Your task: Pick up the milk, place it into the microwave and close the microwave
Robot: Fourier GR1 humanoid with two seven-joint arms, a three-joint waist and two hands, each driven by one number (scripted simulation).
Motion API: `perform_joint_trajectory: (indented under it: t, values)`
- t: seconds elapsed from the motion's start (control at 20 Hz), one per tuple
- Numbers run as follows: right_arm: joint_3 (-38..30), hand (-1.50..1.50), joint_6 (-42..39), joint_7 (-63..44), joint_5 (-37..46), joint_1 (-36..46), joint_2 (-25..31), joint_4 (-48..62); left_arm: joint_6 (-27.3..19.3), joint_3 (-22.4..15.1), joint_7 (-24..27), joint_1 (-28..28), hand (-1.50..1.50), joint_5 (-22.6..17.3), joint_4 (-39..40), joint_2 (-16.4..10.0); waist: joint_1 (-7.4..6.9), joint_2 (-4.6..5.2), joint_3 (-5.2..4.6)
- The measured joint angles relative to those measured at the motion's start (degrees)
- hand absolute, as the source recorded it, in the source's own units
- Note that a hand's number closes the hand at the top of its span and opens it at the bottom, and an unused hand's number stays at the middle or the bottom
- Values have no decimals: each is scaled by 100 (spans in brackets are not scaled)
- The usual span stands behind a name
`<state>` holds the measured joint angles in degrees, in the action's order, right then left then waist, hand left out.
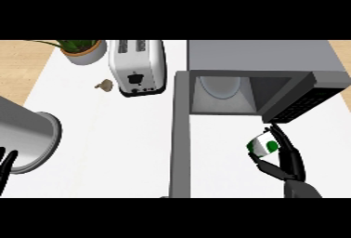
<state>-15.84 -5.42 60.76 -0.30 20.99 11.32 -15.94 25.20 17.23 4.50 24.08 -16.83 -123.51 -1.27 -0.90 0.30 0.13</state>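
A small white and green milk carton (pixel 263 144) is held in my right hand (pixel 284 160), whose fingers curl round it just in front of the microwave's control panel. The grey microwave (pixel 260 56) stands at the back right, its cavity showing a white turntable plate (pixel 221 87). Its door (pixel 179 135) is swung wide open and reaches toward the counter's front edge, left of the carton. My left hand (pixel 6 165) shows only as dark fingers at the left edge, held up and still.
A white toaster (pixel 137 67) stands left of the microwave, with a small brown object (pixel 105 84) beside it. A potted plant (pixel 82 49) sits at the back left. A large metal pot (pixel 31 139) lies near my left hand.
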Motion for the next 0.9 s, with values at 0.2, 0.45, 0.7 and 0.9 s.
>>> perform_joint_trajectory:
  t: [0.2,0.45,0.7,0.9]
  values:
    - [-25,150,-226,-49,-128,31,-72,-137,49,88,69,26,-150,-76,72,-42,3,-9,-1]
    - [-42,150,-437,-156,-280,50,-149,-274,101,172,70,-11,-150,-140,109,-73,10,-13,-2]
    - [141,150,-682,-333,-332,-19,-326,-574,150,209,227,21,-150,-2,227,-1,43,-27,-8]
    - [198,150,-751,-544,-507,-62,-468,-1055,193,292,181,30,-150,-108,210,0,70,-39,-12]
